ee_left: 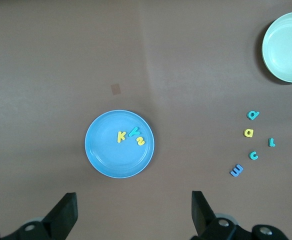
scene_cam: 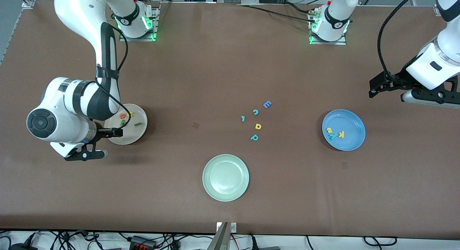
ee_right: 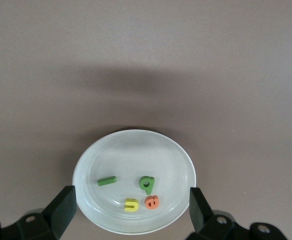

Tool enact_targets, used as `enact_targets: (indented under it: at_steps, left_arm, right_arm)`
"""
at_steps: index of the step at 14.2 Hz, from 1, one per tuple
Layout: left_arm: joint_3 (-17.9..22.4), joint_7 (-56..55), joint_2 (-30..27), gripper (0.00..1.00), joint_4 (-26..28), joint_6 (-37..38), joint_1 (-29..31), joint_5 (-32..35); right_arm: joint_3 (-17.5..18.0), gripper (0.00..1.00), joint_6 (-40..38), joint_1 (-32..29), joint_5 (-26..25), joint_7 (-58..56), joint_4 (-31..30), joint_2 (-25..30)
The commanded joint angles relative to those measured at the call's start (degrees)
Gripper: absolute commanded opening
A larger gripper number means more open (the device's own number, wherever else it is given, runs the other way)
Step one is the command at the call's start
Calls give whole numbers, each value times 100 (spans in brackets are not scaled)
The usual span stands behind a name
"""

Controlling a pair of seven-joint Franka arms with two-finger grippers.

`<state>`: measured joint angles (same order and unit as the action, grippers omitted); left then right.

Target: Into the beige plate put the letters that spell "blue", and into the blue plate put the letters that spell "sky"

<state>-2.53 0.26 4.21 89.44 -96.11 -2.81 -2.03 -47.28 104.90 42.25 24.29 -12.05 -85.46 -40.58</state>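
Fingers apart on right gripper (ee_right: 131, 212), empty over beige plate (ee_right: 134, 145); b (ee_right: 146, 184), l (ee_right: 106, 181), u (ee_right: 131, 205), e (ee_right: 152, 202) between them. Left gripper (ee_left: 131, 212) likewise spread, blue plate (ee_left: 106, 160) with s (ee_left: 140, 141), k (ee_left: 121, 136), y (ee_left: 133, 132) just ahead. Best lifted straight up, clear of rims.

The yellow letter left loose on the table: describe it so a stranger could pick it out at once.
Start at the pale green plate, the plate nearest the front camera. Farther from the camera, toward the blue plate, lies a loose cluster of small letters on the bare table. The yellow "a" is the only yellow one; its neighbours are teal or blue.
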Motion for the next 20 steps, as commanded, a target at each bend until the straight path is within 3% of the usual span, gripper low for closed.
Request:
enact_targets:
  at_steps: [1, 3, 5, 7, 10, 12, 14, 20]
  left_arm:
    - [-20, -52, 88, 100, -199, 119, 0, 115]
    - [-20, -52, 88, 100, -199, 119, 0, 115]
    - [-29, -52, 88, 100, -199, 119, 0, 115]
    - [-20, -52, 88, 100, -190, 119, 0, 115]
    - [-20, -44, 88, 100, -199, 119, 0, 115]
    - [-20, -44, 88, 100, -199, 119, 0, 115]
    - [-29, -52, 88, 100, -199, 119, 0, 115]
    - [-20, -52, 88, 100, -199, 119, 0, 106]
  right_arm:
    - [463, 100, -110, -216, -99, 902, 38, 488]
    - [1244, 100, -127, -716, -720, 1475, 38, 944]
    - [2253, 100, -119, -1453, -1433, 1775, 38, 1454]
    - [2984, 100, -127, -2174, -1934, 1794, 38, 1832]
    - [3978, 100, -145, -3307, -2419, 1750, -14, 2421]
    - [4479, 100, -424, -4011, -2455, 1689, -41, 2782]
    - [4631, 100, -575, -4295, -2508, 1601, -23, 3028]
    - [4499, 100, -1094, -4506, -2491, 1126, 188, 3275]
